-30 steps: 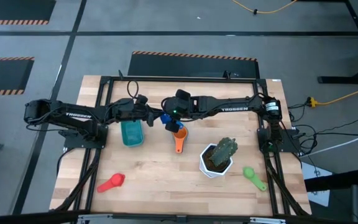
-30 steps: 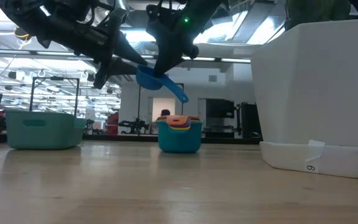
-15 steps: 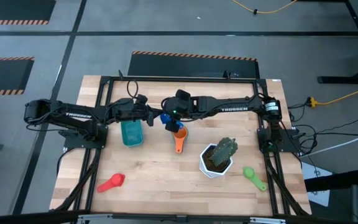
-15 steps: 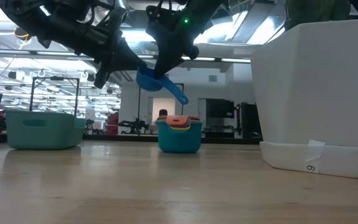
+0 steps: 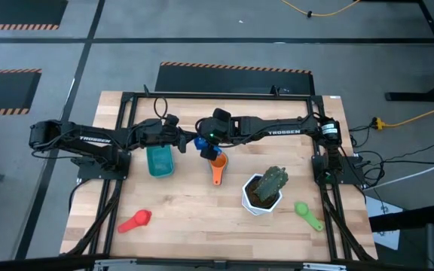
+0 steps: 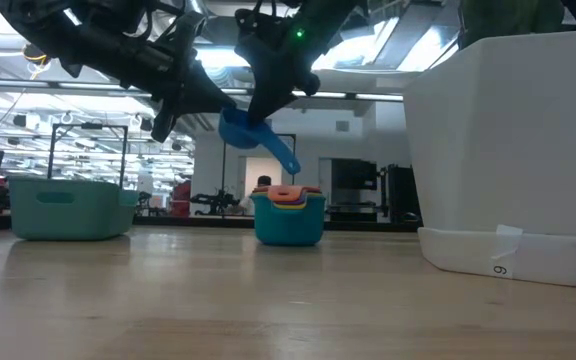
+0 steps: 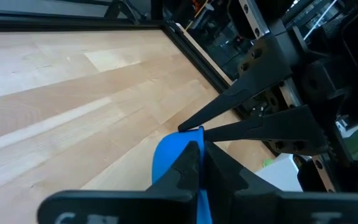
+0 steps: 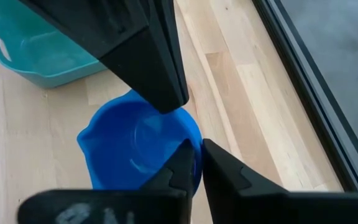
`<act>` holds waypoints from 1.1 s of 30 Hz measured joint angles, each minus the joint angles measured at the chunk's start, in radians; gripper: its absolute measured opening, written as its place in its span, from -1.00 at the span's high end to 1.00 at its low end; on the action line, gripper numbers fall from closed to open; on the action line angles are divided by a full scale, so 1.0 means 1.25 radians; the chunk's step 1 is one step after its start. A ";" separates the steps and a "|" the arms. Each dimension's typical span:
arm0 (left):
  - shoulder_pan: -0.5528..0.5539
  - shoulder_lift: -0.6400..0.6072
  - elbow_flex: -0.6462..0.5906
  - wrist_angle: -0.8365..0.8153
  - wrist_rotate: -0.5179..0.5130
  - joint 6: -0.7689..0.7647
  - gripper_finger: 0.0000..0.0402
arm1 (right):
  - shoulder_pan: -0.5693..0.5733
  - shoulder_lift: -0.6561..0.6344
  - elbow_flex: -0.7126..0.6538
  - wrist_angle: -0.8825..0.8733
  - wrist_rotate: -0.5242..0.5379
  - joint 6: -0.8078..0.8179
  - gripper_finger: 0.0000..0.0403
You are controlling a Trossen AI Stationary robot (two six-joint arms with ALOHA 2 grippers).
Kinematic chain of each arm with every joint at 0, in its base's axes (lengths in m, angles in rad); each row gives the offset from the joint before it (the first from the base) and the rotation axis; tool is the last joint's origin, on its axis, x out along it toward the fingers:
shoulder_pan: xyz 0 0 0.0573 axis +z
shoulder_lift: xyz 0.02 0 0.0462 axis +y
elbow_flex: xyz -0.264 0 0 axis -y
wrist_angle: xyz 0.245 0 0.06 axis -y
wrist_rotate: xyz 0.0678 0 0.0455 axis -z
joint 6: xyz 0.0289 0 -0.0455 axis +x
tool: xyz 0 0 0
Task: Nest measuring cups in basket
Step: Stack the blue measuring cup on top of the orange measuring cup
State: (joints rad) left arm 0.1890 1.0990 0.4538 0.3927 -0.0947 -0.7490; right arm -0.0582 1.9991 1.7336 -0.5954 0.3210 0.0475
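The blue measuring cup hangs in the air between the two grippers, above the table and just beside the teal basket. It is a rounded plastic scoop of saturated blue with a pouring lip and a short handle that slants down in the low view. In the right wrist view we look into its bowl — smooth and bare inside.

The left gripper is closed on the cup's rim; in its wrist view the two fingers meet on the blue wall. The right gripper pinches the same rim close by, its fingers nearly together with the thin wall between them.

On the table below stands a stack of nested cups: a teal outer cup with orange, yellow and red rims showing inside it. From above, its orange handle points toward the near edge.

A red cup and a green cup lie well apart near the front corners.

Legible writing: "TROSSEN" in white on both arms, and a small mark reading "6" on the base of the white pot.
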 joint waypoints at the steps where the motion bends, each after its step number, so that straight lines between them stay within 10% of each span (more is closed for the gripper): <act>1: 0.000 0.000 0.000 0.000 0.000 0.000 0.98 | 0.000 0.000 0.000 0.000 0.000 0.000 0.83; 21: -0.001 0.001 0.000 -0.014 0.010 0.001 0.99 | -0.002 -0.014 0.001 -0.022 -0.047 -0.048 0.41; 33: -0.002 0.001 0.000 0.078 0.116 -0.003 0.99 | -0.002 -0.197 0.001 -0.197 -0.048 -0.089 0.42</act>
State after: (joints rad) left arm 0.1871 1.0999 0.4543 0.4897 0.0501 -0.7532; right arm -0.0605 1.7528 1.7348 -0.8412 0.2607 -0.0643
